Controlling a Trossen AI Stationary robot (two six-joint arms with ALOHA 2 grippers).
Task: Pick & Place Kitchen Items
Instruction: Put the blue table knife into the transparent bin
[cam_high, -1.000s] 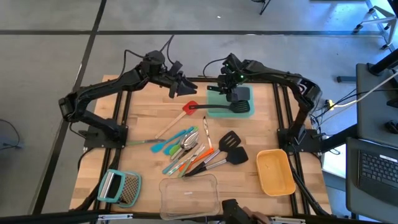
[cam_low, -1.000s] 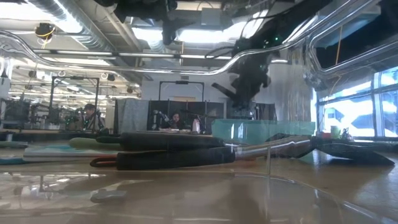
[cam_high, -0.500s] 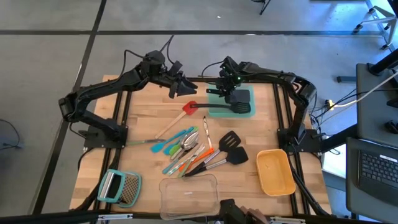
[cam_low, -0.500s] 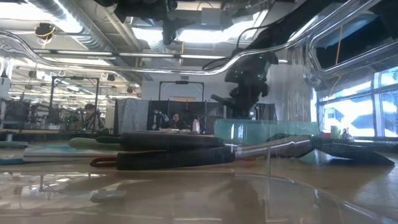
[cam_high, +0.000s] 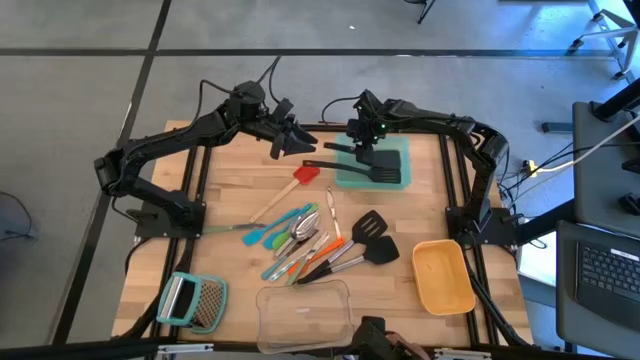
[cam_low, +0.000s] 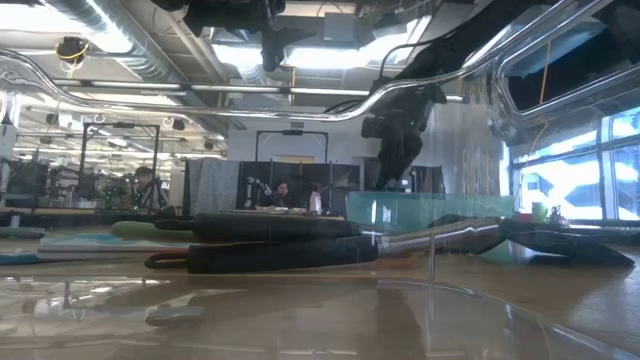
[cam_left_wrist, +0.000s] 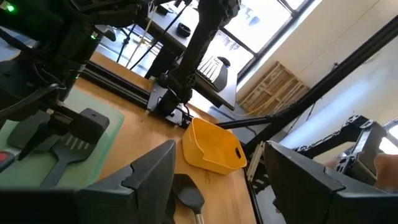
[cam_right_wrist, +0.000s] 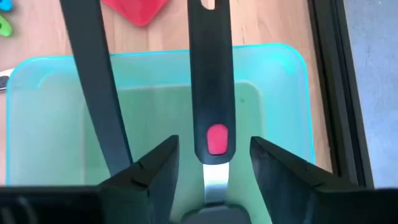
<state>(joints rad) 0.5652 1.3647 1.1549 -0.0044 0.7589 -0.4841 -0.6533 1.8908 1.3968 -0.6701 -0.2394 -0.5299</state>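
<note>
— What is the right gripper (cam_right_wrist: 214, 148) doing?
— Its fingers stand wide apart, one on each side of a black spatula (cam_right_wrist: 210, 74). They do not squeeze its handle. The spatula lies in the teal box (cam_right_wrist: 37, 87), with a second black spatula (cam_right_wrist: 93, 74) beside it.
— Is there room around it?
— The handles poke out past the box's edge, close to the red spatula (cam_high: 305, 173). The black rail (cam_right_wrist: 329, 62) is near the other side. The left gripper (cam_left_wrist: 214, 168) hangs open and empty nearby. The other tools (cam_high: 305, 240) lie heaped in the middle of the table (cam_high: 230, 180).
</note>
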